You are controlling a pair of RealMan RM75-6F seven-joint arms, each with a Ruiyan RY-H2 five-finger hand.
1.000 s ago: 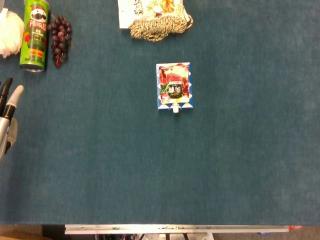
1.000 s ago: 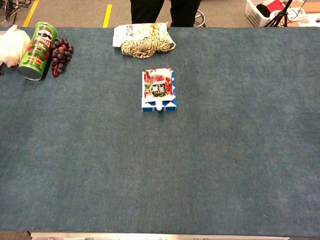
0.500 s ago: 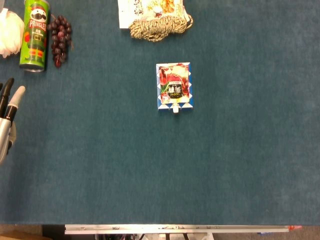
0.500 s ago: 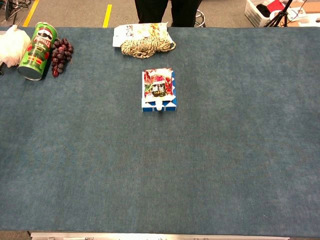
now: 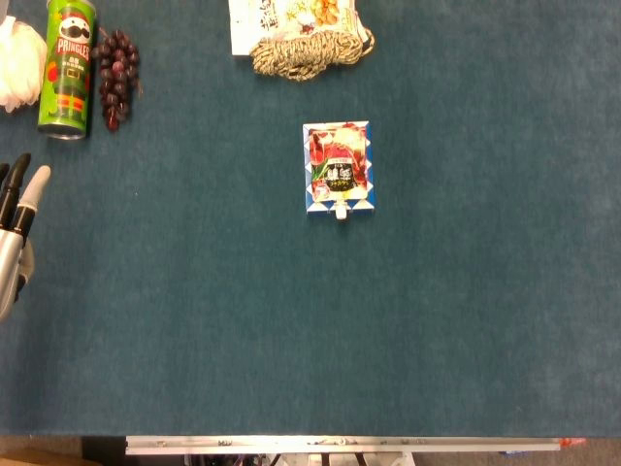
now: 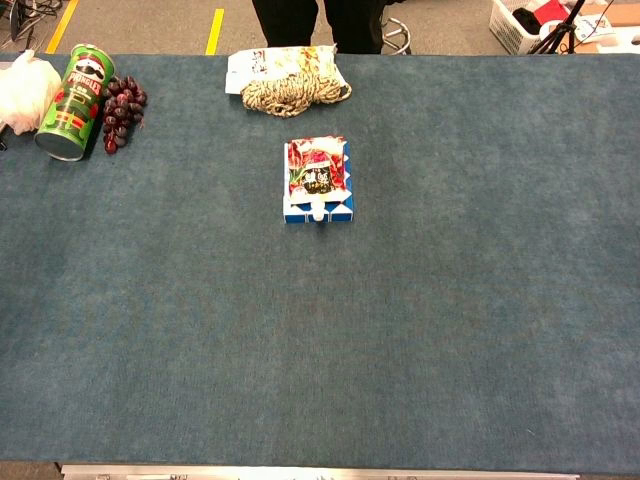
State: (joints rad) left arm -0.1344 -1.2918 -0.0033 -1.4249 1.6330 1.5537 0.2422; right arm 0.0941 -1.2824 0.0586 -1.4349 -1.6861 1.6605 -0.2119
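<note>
The left robot hand (image 5: 14, 228) showed only at the left edge of the head view, fingers stretched out straight and apart, holding nothing, above the blue bench (image 5: 466, 320). Nearest to it, farther up that edge, lay a green Pringles can (image 5: 67, 68) with a bunch of dark grapes (image 5: 115, 76) just beside it. A spouted pouch (image 5: 338, 170) lay well apart at mid-bench. The right robot hand was out of sight.
</note>
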